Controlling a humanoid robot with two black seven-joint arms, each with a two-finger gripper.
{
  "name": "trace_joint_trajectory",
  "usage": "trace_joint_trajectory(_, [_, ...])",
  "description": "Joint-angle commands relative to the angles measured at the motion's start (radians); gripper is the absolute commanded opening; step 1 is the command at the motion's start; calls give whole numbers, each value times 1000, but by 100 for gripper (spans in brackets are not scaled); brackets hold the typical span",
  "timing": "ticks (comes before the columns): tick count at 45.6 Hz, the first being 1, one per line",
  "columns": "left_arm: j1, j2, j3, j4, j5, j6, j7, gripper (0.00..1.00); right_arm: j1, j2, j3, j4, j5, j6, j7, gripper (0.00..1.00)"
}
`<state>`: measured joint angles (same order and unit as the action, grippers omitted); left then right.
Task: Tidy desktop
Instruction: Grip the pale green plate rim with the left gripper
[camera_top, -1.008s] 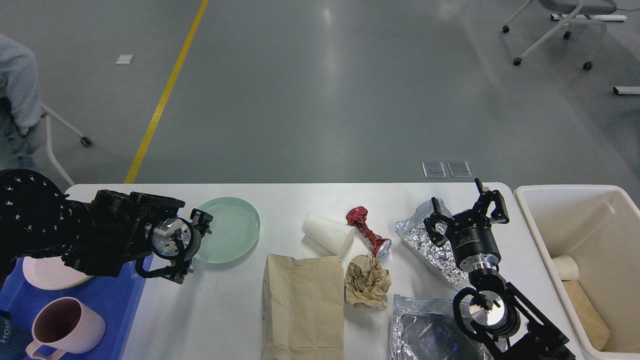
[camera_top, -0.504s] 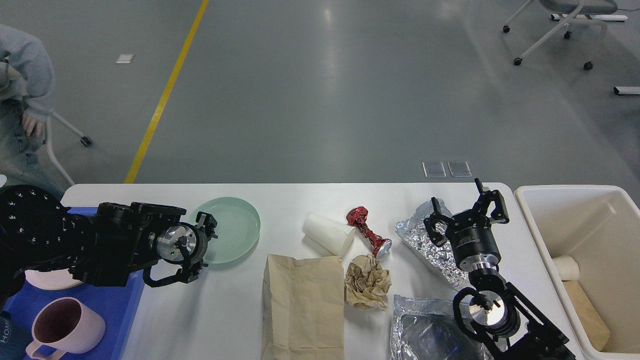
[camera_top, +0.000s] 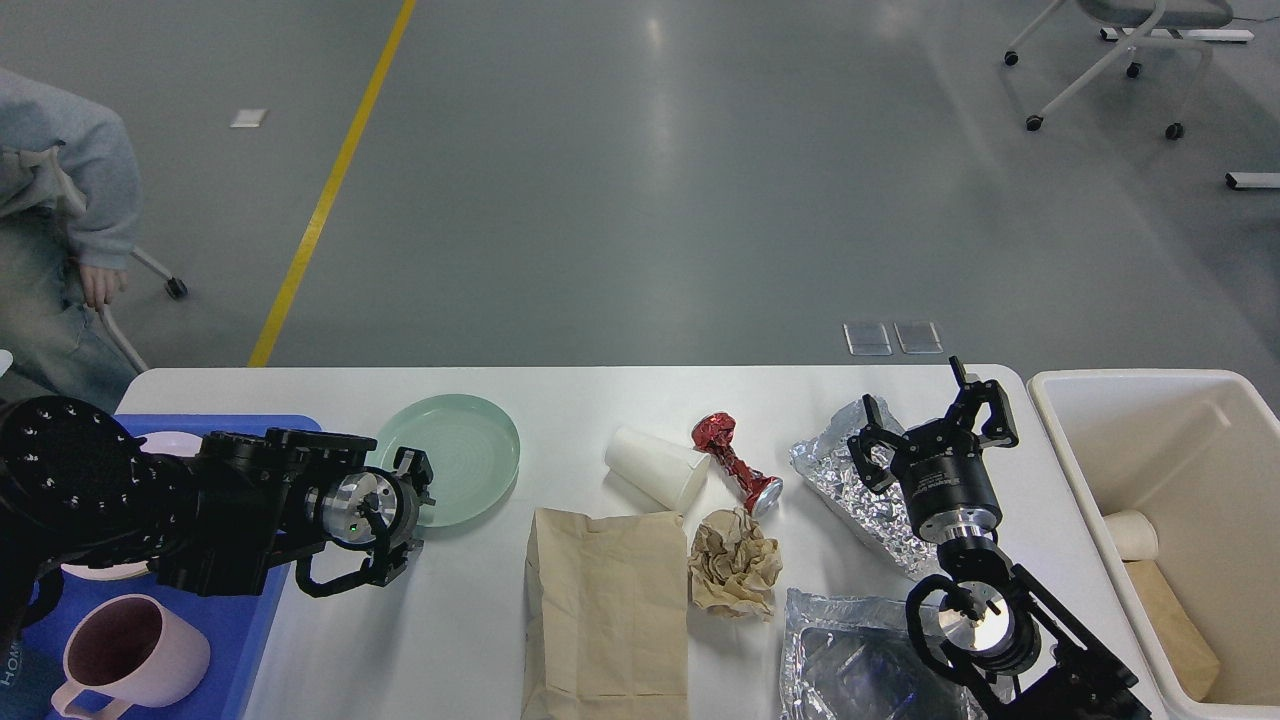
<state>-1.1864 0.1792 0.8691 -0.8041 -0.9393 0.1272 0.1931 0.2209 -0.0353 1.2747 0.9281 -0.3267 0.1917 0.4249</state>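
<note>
Two black arms reach over the desktop (camera_top: 560, 400), the wide white table that fills the lower half of the view. The left gripper (camera_top: 415, 478) is seen end-on at the 7 o'clock edge of a pale green plate (camera_top: 455, 455); its fingers cannot be told apart, so one cannot tell if it is open or closed. The right gripper (camera_top: 935, 410) stands with its fingers spread wide and holds nothing, above a crumpled foil sheet (camera_top: 850, 480). Near the table middle lie a white paper cup (camera_top: 655, 468) on its side and, at its 3 o'clock, a crushed red can (camera_top: 735, 462). At 6 o'clock from the cup lie a flat brown paper bag (camera_top: 605, 610) and a crumpled paper ball (camera_top: 735, 562). A blue tray (camera_top: 240, 640) with a pink mug (camera_top: 125, 655) sits at the left edge, a cream bin (camera_top: 1180, 440) at the right.
</note>
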Motion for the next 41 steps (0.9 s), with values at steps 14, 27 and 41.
trace_joint_trajectory(14, [-4,5,-15,3,-4,-5,2,22,0,0,0,0,0,0,0,100])
trace_joint_trajectory(27, [2,5,-25,3,-4,-5,3,20,0,0,0,0,0,0,0,100])
trace_joint_trajectory(41, [10,3,-38,3,-6,-3,3,16,0,0,0,0,0,0,0,100])
